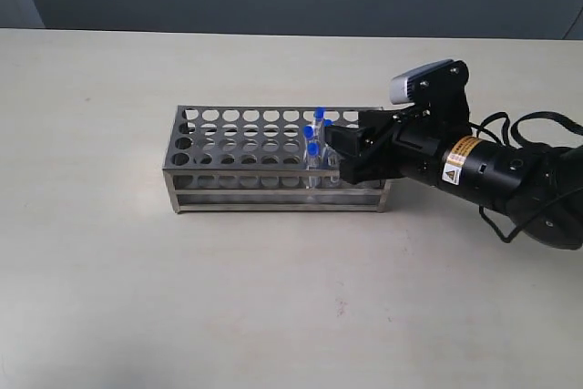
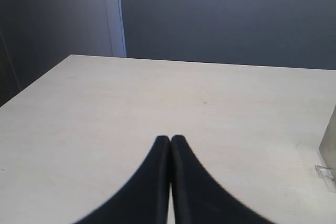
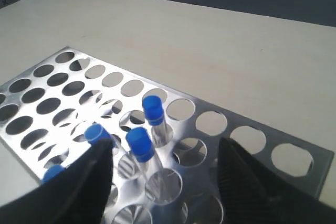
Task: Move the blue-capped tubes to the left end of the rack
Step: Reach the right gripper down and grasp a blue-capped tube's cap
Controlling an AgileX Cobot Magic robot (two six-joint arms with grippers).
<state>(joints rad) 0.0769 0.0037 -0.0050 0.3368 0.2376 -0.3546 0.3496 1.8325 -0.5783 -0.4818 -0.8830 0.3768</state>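
Observation:
The silver rack (image 1: 273, 173) stands mid-table. Four blue-capped tubes (image 1: 314, 132) stand clustered in holes toward its right end. In the right wrist view their caps show at one tube (image 3: 152, 103), a second (image 3: 137, 140), a third (image 3: 94, 132) and a fourth (image 3: 52, 171) on the rack plate (image 3: 319, 162). My right gripper (image 1: 340, 154) hovers open over the rack's right end. The second tube stands between the fingers (image 3: 89, 182), touching neither, and the gripper (image 3: 165, 148) holds nothing. My left gripper (image 2: 170, 139) is shut and empty above bare table, outside the exterior view.
The rack's holes to the left of the tubes (image 1: 209, 134) hold nothing. A corner of the rack (image 2: 329, 142) shows at the edge of the left wrist view. The pale table (image 1: 273, 298) ends at a dark wall behind.

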